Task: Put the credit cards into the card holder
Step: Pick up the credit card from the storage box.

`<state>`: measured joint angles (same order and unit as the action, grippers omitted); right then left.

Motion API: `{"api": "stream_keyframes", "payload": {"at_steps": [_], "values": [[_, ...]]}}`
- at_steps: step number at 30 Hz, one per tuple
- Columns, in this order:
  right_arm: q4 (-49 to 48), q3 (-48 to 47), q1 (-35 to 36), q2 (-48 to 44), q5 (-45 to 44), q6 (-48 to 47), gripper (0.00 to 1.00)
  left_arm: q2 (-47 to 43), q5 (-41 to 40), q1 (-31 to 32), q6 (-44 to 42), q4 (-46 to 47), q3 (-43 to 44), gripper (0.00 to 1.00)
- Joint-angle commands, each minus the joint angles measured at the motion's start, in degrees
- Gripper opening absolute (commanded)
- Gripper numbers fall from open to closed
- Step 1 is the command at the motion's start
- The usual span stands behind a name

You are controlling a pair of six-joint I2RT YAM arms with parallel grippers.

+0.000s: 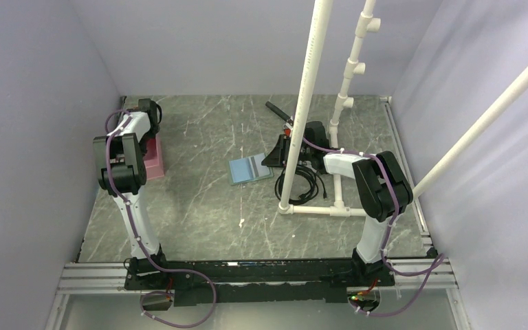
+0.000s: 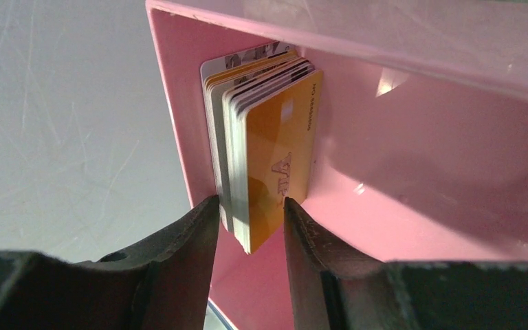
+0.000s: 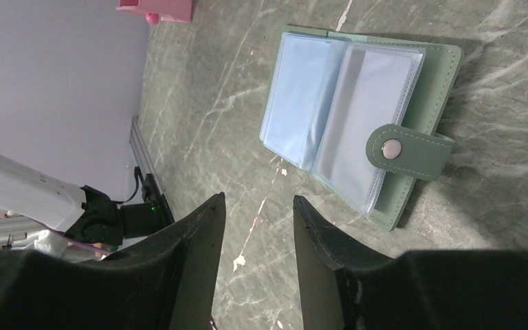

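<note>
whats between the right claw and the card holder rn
Nothing but bare tabletop. The right wrist view shows the open right claw apart from the opened card holder, with only marbled surface in the gap.

Dark grey-green marbled tabletop (image 1: 199, 206) across the floor of the cell, plain pale lavender walls (image 1: 34, 137) on three sides, tall white plastic pipe frame (image 1: 303, 110) standing right of centre, light soft and even.
</note>
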<state>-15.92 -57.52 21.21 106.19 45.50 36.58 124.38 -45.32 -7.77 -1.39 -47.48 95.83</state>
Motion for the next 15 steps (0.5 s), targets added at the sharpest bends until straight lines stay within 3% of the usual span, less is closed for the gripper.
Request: {"api": "stream_keyframes", "payload": {"at_steps": [1,15], "values": [[-1.22,-2.16,0.23,0.33,0.97,-1.11,0.44,0.06,-4.03,-0.05,-1.48,1.76,0.94,0.44],[-0.85,-2.34,0.19,0.51,0.96,-1.33,0.44,0.43,-5.89,0.04,-2.54,1.82,1.91,0.28]]}}
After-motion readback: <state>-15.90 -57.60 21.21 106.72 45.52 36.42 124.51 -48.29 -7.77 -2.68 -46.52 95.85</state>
